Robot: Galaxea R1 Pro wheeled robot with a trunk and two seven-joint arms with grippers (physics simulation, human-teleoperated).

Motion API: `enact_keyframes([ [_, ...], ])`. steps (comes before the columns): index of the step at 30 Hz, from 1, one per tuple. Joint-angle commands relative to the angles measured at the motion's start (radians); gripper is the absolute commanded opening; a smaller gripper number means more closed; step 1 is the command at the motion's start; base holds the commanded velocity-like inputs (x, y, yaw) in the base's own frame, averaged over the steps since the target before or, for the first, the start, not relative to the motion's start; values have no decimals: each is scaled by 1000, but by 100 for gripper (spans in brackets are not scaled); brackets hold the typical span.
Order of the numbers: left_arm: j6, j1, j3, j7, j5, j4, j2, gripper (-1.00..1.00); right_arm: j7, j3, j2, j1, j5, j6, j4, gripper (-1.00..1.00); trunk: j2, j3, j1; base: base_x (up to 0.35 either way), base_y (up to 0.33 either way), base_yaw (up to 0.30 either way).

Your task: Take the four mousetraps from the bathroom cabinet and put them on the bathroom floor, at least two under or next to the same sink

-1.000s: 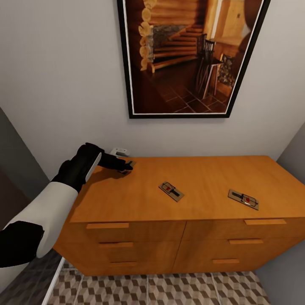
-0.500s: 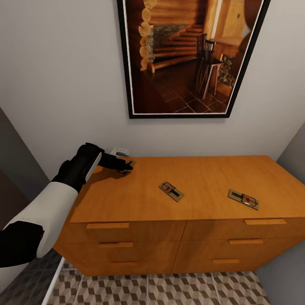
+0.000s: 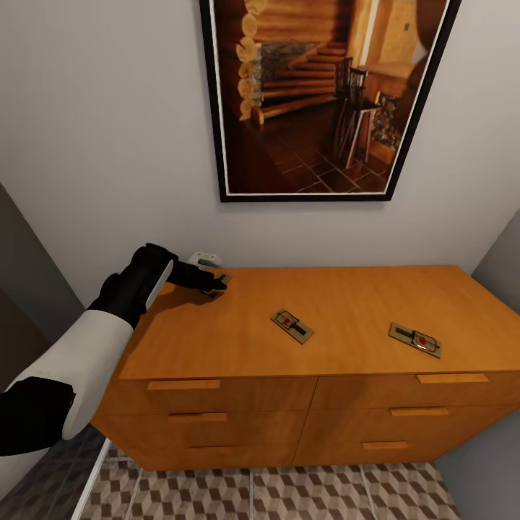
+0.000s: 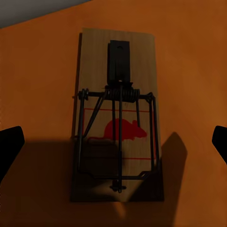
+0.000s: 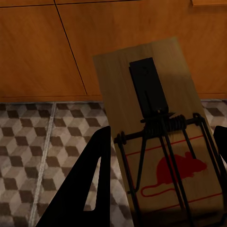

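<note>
Nothing moved since earlier frames. Left gripper (image 3: 217, 284) fingers apart over mousetrap (image 4: 118, 118) at cabinet (image 3: 347, 318) top, 10 o'clock corner. Right gripper (image 5: 163, 156) clamped on second mousetrap (image 5: 156, 137) above bathroom floor (image 5: 38, 142).

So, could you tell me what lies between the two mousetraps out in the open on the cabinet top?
Only bare wood of the cabinet top lies between the middle mousetrap and the right mousetrap, as the head view shows.

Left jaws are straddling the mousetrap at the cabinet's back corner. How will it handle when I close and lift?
The mousetrap looks like a thin, flat wooden board, so probably stiff and light. Lying flush on the cabinet, its edges may slip from the jaws. The wire parts could snag.
</note>
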Motion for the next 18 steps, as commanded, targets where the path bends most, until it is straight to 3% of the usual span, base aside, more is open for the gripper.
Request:
enact_keyframes([
  [1, 3, -1, -3, -4, -4, -1, 1, 100, 10, 7, 0, -1, -13, -3, 1, -100, 0, -1, 0, 0, 0, 0],
  [18, 2, -1, -6, -3, -5, -2, 1, 100, 9, 7, 0, -1, -13, -3, 1, -100, 0, -1, 0, 0, 0, 0],
])
